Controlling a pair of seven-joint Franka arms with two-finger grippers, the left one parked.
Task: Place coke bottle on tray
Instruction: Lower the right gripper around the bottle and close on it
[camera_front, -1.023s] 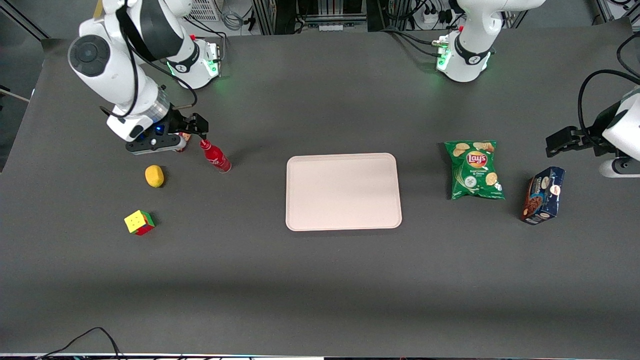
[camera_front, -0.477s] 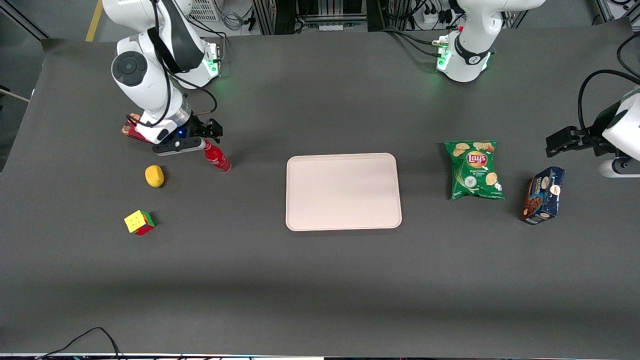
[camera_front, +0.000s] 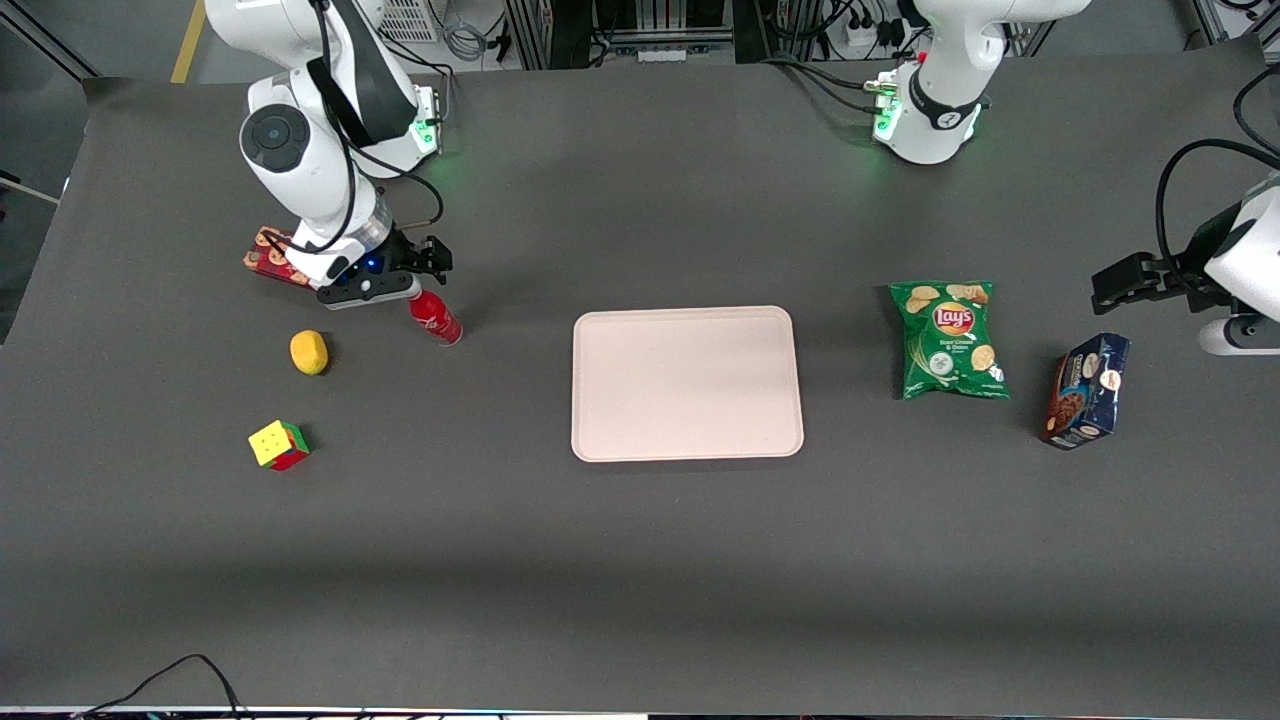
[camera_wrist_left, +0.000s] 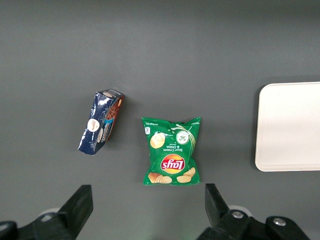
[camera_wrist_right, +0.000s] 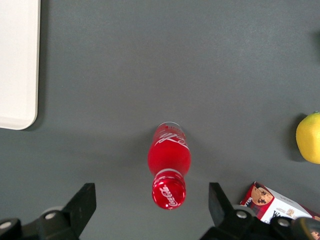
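Coke bottle (camera_front: 436, 320): it stands upright on the dark counter (camera_front: 640, 560), toward the working arm's end. In the right wrist view the coke bottle (camera_wrist_right: 169, 172) is seen from above, with the red cap and the white script on its side.

Gripper (camera_front: 428, 268): it is above the bottle's cap, slightly farther from the front camera than the bottle's base. In the right wrist view the gripper (camera_wrist_right: 152, 210) looks straight down on the bottle.

Jaws: they stand wide apart, one on each side of the bottle, and they do not touch it.

Tray (camera_front: 600, 440): pale pinkish-beige, flat on the counter near the middle. Seen from the front camera, it lies at about 3 o'clock from the bottle, well apart from it. Nothing lies on it. A corner of the tray (camera_wrist_right: 20, 75) shows also in the right wrist view.

Lemon (camera_front: 309, 352): yellow, on the counter near the bottle, at about 9 o'clock from it in the front view.

Cookie box (camera_front: 268, 256): red, partly hidden under the working arm, at about 10 o'clock from the bottle.

Puzzle cube (camera_front: 279, 445): coloured, nearer to the front camera than the lemon.

Chips bag (camera_front: 948, 340): green, toward the parked arm's end of the counter.

Blue packet (camera_front: 1086, 390): beside the chips bag, closer to the parked arm's end.
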